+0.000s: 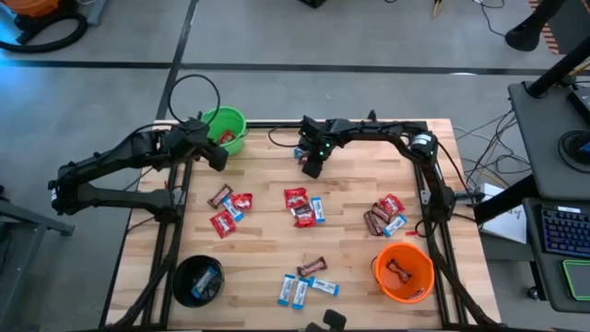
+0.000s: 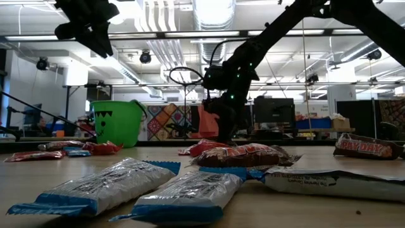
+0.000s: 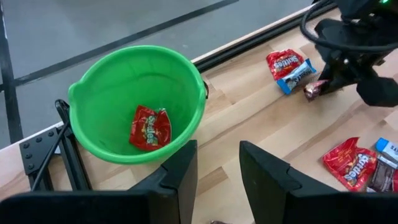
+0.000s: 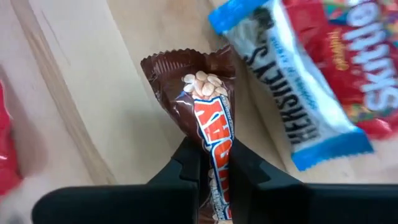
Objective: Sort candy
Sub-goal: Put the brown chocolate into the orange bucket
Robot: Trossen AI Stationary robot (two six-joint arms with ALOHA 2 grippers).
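My right end effector [image 4: 214, 165] is clenched on a brown bar [image 4: 208, 118] near the green bucket [image 1: 226, 129], its long axis running away from my fingers. Each bucket holds only 1 or 2 candies; most remain scattered on the surface [image 1: 350, 249]. My left end effector [image 3: 217, 177] hovers beside that bucket, parted and empty.

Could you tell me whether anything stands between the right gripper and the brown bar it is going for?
Nothing does: the right gripper is already shut on the brown bar; the blue-and-white packet lies beside it.
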